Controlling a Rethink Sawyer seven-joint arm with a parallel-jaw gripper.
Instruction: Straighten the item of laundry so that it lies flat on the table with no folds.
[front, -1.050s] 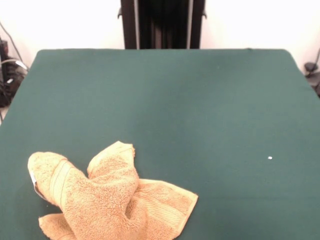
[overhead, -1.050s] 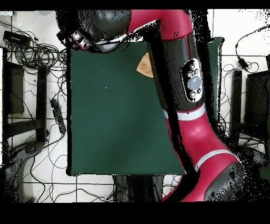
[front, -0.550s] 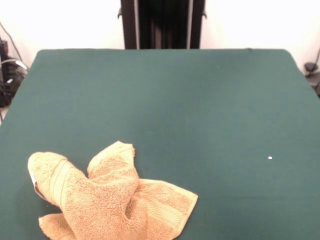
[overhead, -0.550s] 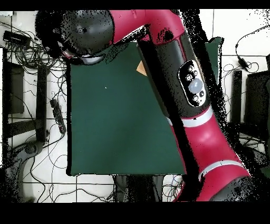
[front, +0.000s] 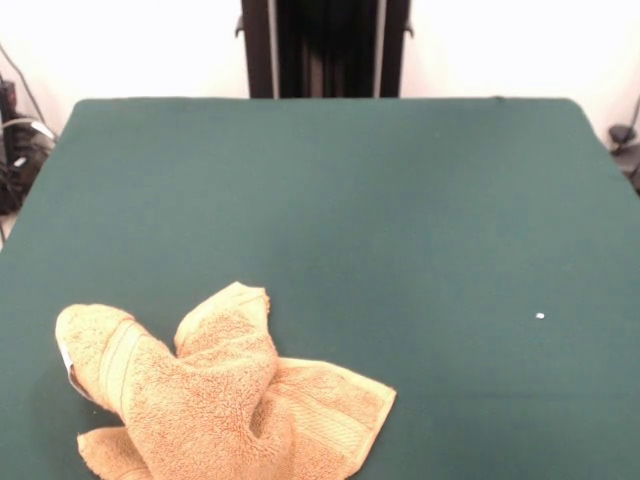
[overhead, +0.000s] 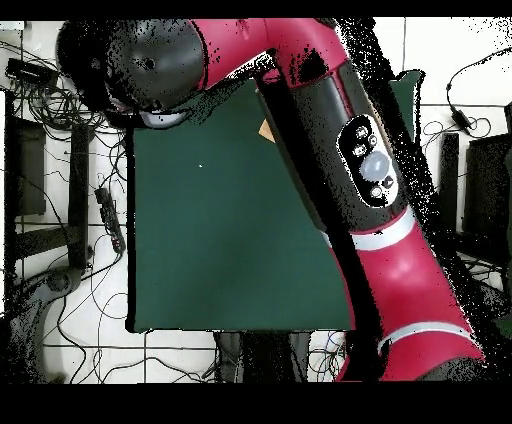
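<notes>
The orange-tan towel (front: 215, 395) lies bunched at seven o'clock on the green table (front: 400, 220), near its front edge. Overhead, the red arm (overhead: 360, 190) covers most of it; the jaws are not visible.

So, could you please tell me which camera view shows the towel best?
The front view: the towel lies crumpled and folded on the table, fully unobstructed. In the overhead view, the arm hides nearly all of it; only a small orange corner shows.
</notes>
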